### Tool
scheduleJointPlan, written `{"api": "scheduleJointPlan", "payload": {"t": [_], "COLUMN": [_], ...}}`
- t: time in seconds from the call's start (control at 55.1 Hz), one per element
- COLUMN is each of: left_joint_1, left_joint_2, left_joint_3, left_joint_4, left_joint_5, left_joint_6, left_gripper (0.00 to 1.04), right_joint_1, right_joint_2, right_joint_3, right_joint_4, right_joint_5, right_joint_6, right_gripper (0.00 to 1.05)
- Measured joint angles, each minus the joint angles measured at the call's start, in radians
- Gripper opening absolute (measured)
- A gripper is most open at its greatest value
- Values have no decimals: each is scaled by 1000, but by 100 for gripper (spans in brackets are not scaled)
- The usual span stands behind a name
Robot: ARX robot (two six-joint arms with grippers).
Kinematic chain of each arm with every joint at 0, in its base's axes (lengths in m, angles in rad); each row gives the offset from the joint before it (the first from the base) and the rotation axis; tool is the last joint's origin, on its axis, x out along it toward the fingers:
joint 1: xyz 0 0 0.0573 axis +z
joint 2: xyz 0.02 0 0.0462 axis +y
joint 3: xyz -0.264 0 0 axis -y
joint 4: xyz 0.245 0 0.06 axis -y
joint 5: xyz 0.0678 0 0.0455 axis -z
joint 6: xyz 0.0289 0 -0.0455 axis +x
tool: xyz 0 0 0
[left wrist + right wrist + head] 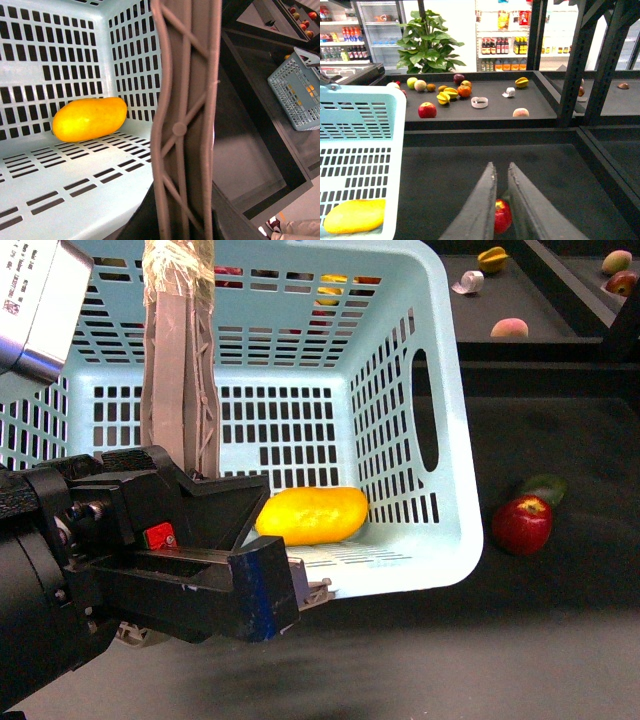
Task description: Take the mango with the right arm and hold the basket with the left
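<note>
**Mango in the basket, left grip on the handle**

We find the mango (pixel 312 515) lying on its side inside the basket (pixel 400 575). It rests on the slotted floor in a corner, against a perforated wall. The left wrist view shows it there as well, bright yellow and whole, with nothing touching it.

The left gripper (pixel 215 540) is at the basket's near edge. Its jaws are clamped on the grey-brown handle (pixel 180 370), which rises straight up out of them. The basket looks tipped, its open mouth turned toward us.

The right gripper (pixel 502 167) is outside the basket, beyond the wall with the oval cut-out. Its fingers are drawn nearly together with only a thin gap, and they hold nothing. Through that gap we see the red apple (pixel 522 524) on the dark table, well below the fingers and untouched. A small dark green fruit (pixel 545 487) sits just behind the apple.

We judge the picking step done, since the fruit is in the basket and the right gripper is empty. Holding the basket is the step in hand.

Next, we think the left grip must be firm and level so the mango does not roll toward the basket's mouth. The right arm should pull away from the basket without brushing its wall or the apple.
</note>
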Motion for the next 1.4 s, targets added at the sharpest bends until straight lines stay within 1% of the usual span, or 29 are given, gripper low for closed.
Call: {"api": "scheduleJointPlan", "payload": {"t": [0.018, 0.036, 0.127, 0.272, 0.291, 0.345, 0.381, 0.472, 0.563, 0.581, 0.618, 0.763, 0.999, 1.035, 1.108, 1.235, 1.399], "left_joint_1": [0, 0, 0, 0, 0, 0, 0, 0, -1, 4, 13, 45, 117, 148, 188, 241, 294], "left_joint_2": [0, 0, 0, 0, 0, 0, 0, 0, 40, 58, 78, 134, 233, 272, 322, 384, 443], "left_joint_3": [0, 0, 0, 0, 0, 0, 0, 0, 13, 29, 56, 127, 283, 328, 377, 412, 467], "left_joint_4": [0, 0, 0, 0, 0, 0, 0, 0, 15, 5, -17, -32, -77, -103, -143, -170, -210], "left_joint_5": [0, 0, 0, 0, 0, 0, 0, -4, -80, -89, -106, -137, -189, -218, -280, -377, -487], "left_joint_6": [0, 0, 0, 0, 0, 0, 0, 2, 86, 121, 137, 68, -179, -279, -415, -609, -797], "left_gripper": [6, 6, 6, 6, 6, 6, 6, 6, 6, 6, 6, 6, 6, 6, 6, 6, 6], "right_joint_1": [0, 0, 0, 0, 0, 0, 0, 0, 0, 0, 0, 0, 0, 0, 0, 0, 0], "right_joint_2": [0, 0, 0, 0, 0, 0, 0, 0, 0, 0, -1, -1, -1, -1, -1, -1, -1], "right_joint_3": [0, 0, 0, 0, 0, 0, 0, 0, 0, 0, 0, 0, 0, 0, 0, 0, 0], "right_joint_4": [0, 0, 0, 0, 0, 0, 0, 0, 0, 0, 0, 0, 0, 0, 0, 0, 0], "right_joint_5": [0, 0, 0, 0, 0, 0, 0, 0, 0, -1, 0, 0, 0, 0, 0, 0, 0], "right_joint_6": [0, 0, 0, 0, 0, 0, 0, 0, 0, 0, 0, 0, 0, 0, 0, 0, 0], "right_gripper": [29, 30, 46, 82, 83, 94, 99, 96, 97, 97, 97, 97, 97, 97, 97, 97, 97]}}
